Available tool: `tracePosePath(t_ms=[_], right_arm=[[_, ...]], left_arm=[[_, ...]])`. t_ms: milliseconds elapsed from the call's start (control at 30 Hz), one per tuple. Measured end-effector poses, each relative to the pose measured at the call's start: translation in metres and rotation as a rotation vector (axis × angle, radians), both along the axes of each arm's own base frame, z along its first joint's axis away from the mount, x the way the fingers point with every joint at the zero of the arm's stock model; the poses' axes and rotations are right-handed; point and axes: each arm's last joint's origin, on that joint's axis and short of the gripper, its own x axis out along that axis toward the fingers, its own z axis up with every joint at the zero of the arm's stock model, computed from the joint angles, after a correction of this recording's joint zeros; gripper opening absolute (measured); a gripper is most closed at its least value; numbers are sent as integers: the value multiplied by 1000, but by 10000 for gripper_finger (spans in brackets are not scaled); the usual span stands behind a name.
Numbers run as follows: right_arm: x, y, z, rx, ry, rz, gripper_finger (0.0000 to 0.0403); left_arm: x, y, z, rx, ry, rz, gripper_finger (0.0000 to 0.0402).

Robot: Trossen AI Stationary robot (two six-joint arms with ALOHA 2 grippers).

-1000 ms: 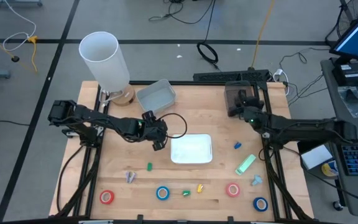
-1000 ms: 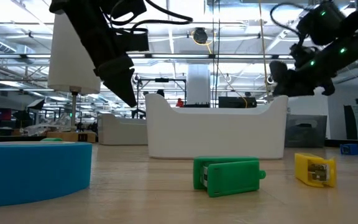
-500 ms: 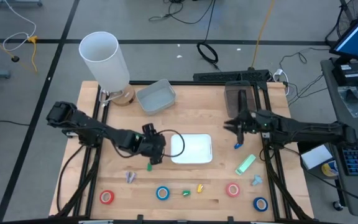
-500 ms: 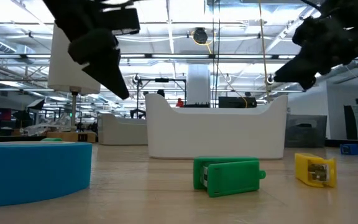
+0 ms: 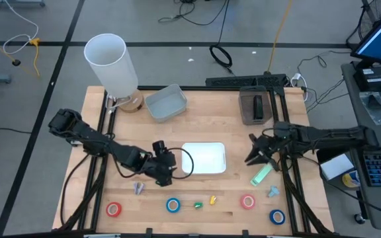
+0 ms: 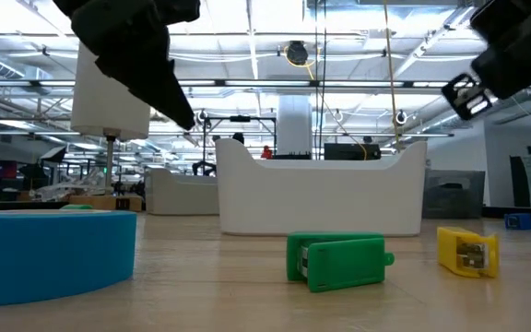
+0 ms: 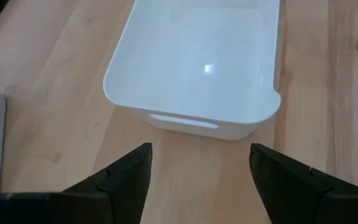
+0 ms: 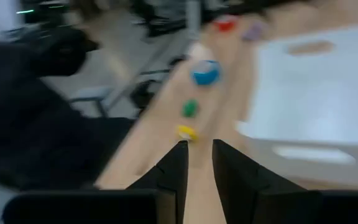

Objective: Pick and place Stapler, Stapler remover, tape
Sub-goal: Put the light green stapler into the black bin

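Tape rolls lie flat along the table's near edge: red (image 5: 114, 209), blue (image 5: 172, 205), red (image 5: 247, 201), blue (image 5: 277, 216). A pale green stapler (image 5: 261, 174) lies right of the white tray (image 5: 204, 158). Small pieces lie flat on the wood near the rolls: green (image 5: 197, 205), yellow (image 5: 212, 199), grey (image 5: 138, 188), light blue (image 5: 272, 191). My left gripper (image 7: 197, 155) hangs open just left of the tray, nothing between its fingers. My right gripper (image 8: 197, 155) hovers at the tray's right side above the stapler's far end, with a narrow gap between its fingers and nothing in it.
A grey bin (image 5: 166, 102) and a dark bin (image 5: 255, 106) stand at the far side. A tall white cylinder (image 5: 111, 63) stands at the far left corner. Bare wood lies between the tray and the row of rolls.
My left gripper has swung toward the table's near edge, along the tray's left side, staying open. My right gripper has come from beside the dark bin toward the near edge, turning about as it went, and now hangs by the tray's right side.
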Motion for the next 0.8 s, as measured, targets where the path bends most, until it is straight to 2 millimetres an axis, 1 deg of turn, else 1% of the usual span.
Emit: tracePosePath(t_ms=[133, 267, 567, 700, 800], right_arm=[[0, 10, 6, -6, -91, 138, 55], [0, 18, 6, -17, -98, 183, 44], [1, 33, -13, -82, 137, 190, 7], [0, 39, -13, -181, 261, 169, 1], [0, 44, -7, -270, 329, 152, 1]], left_arm=[[0, 0, 0, 0, 1, -1, 269], [0, 0, 0, -5, -1, 6, 269], [1, 1, 0, -51, -20, 63, 269], [1, 1, 0, -60, -24, 74, 269], [1, 1, 0, -60, -24, 74, 269]])
